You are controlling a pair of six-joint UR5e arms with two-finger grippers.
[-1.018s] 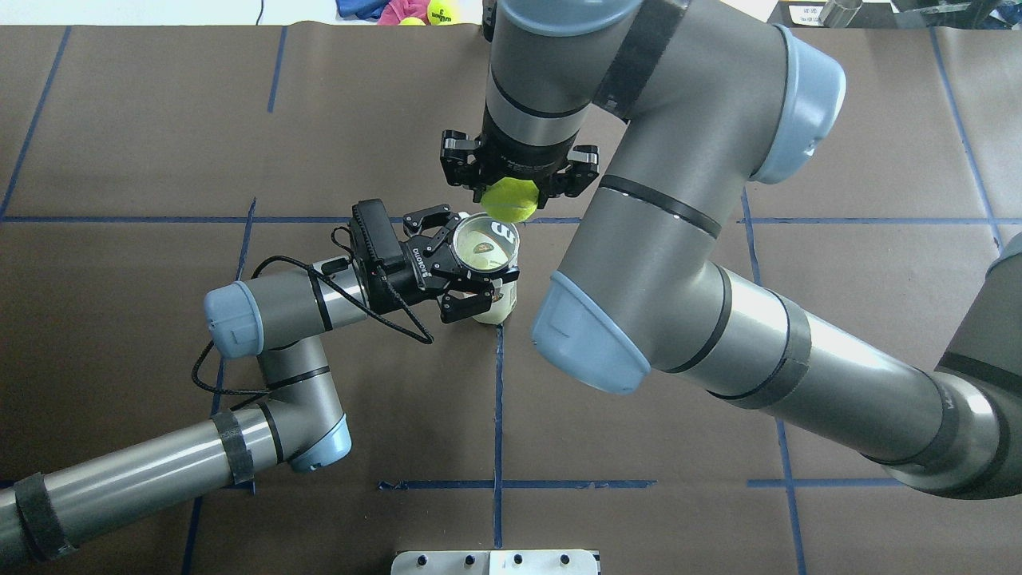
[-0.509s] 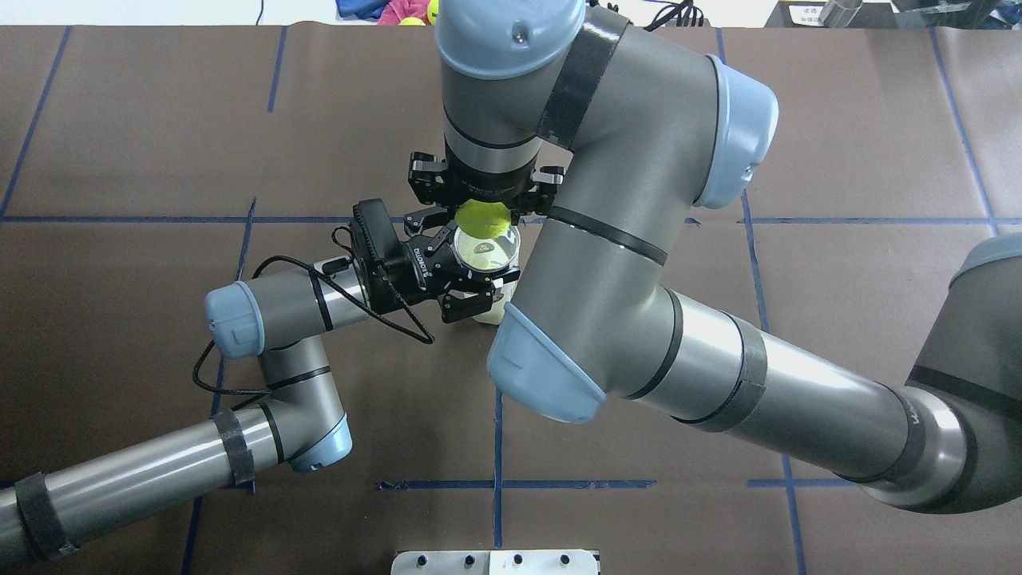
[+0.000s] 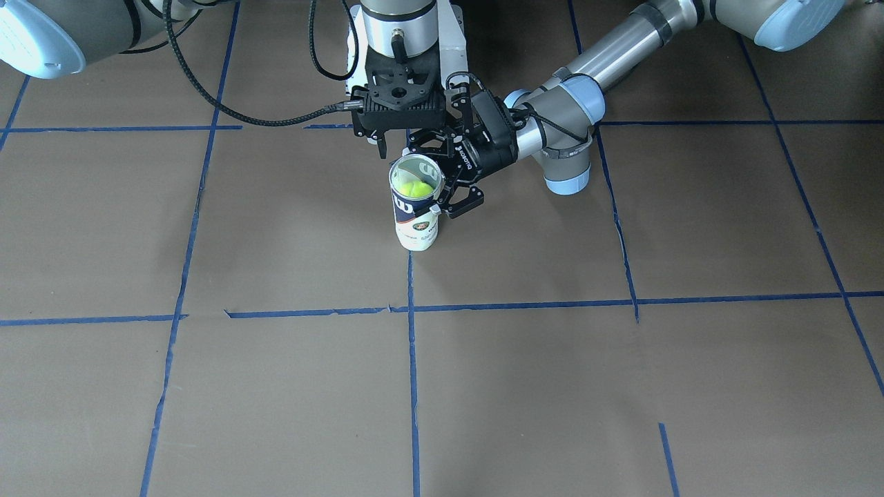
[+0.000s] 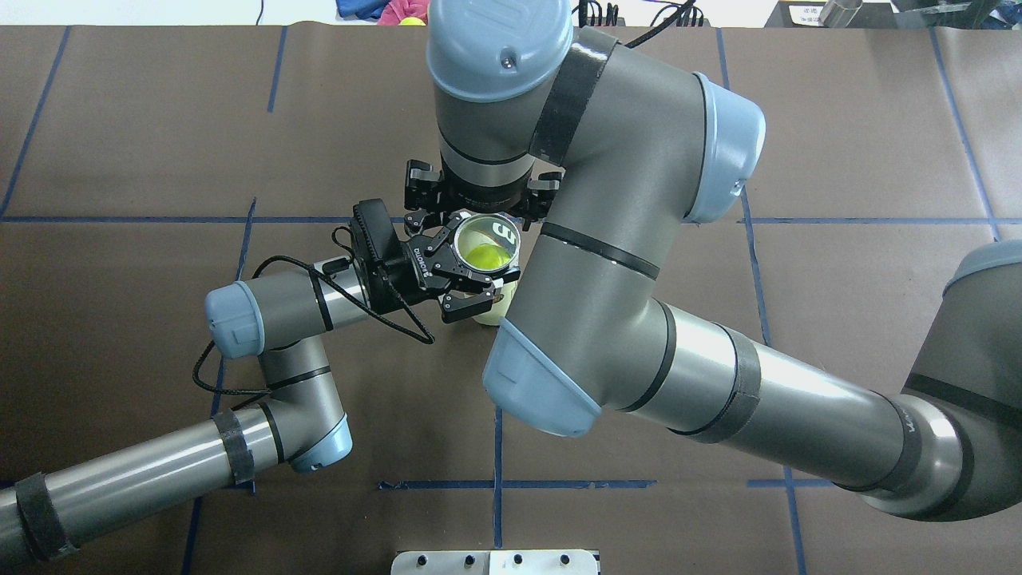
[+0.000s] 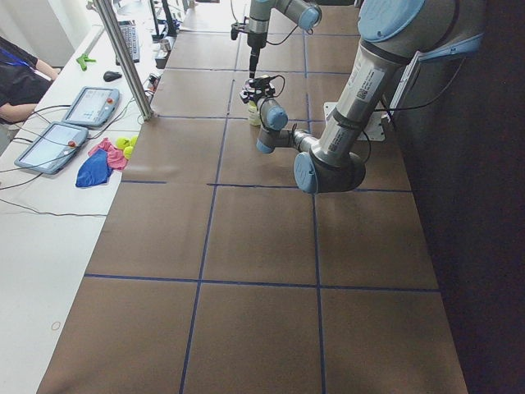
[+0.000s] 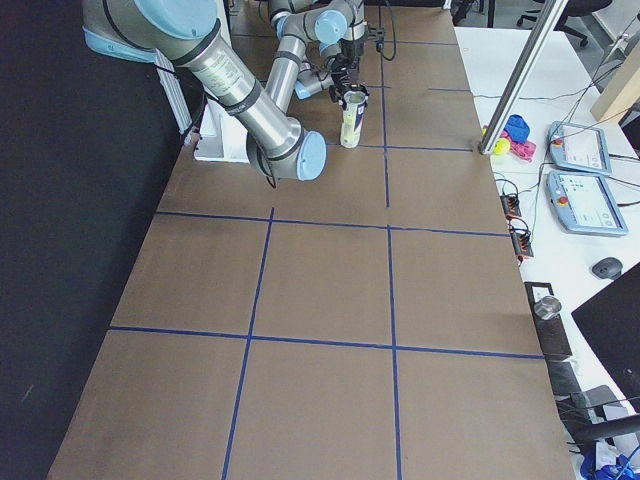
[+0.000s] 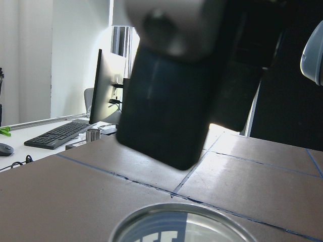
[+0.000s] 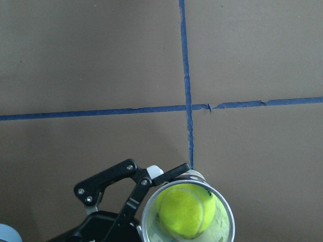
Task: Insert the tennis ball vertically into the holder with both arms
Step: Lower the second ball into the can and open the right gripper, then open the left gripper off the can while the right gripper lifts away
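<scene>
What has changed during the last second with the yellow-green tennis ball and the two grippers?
The right gripper moved from beyond the clear plastic Wilson-labelled can to over its mouth and let go of the yellow-green tennis ball, which now lies inside the can. The left gripper stayed clamped on the upright can, unmoved.

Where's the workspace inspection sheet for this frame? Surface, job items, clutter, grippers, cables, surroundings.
Surface: brown table cover with blue tape grid.
Job's things: holder upright, open top; tennis ball inside it.
Clutter: nothing seen on the cover.
Grippers: left gripper shut on the holder near its rim; right gripper above the mouth, holds nothing, open.
Cables: black cable to the right wrist; another loops at the left wrist.
Surroundings: side desk with tablets, cloths and spare balls, keyboard; a person's arm at its edge.
</scene>
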